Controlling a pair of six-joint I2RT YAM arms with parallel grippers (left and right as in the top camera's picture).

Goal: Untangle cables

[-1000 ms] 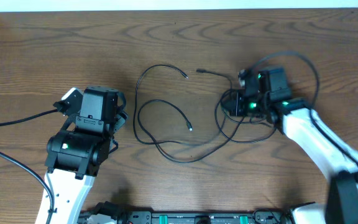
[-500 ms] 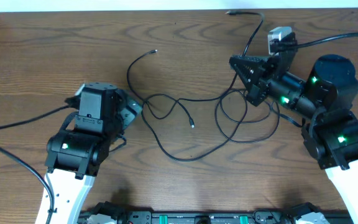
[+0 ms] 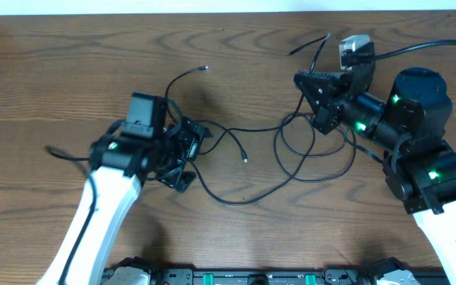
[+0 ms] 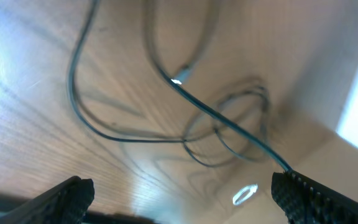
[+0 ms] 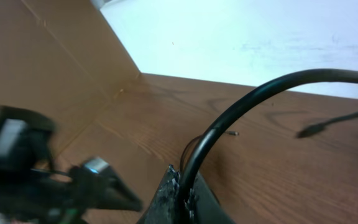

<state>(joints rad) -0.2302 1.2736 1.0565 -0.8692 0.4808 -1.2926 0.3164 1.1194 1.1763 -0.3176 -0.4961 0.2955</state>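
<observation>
Cables lie tangled mid-tabletop, between the two tools. Left tool is at the tangle's left edge, spread wide and released, with strands lying below its fingers. Right tool is at the tangle's upper right, clenched on one black cable.

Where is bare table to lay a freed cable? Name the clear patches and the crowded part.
Free: the table left of the left gripper; the far strip above that gripper; the near strip below the lowest loop. Crowded: between left gripper and right gripper, where the cables loop and cross.
</observation>
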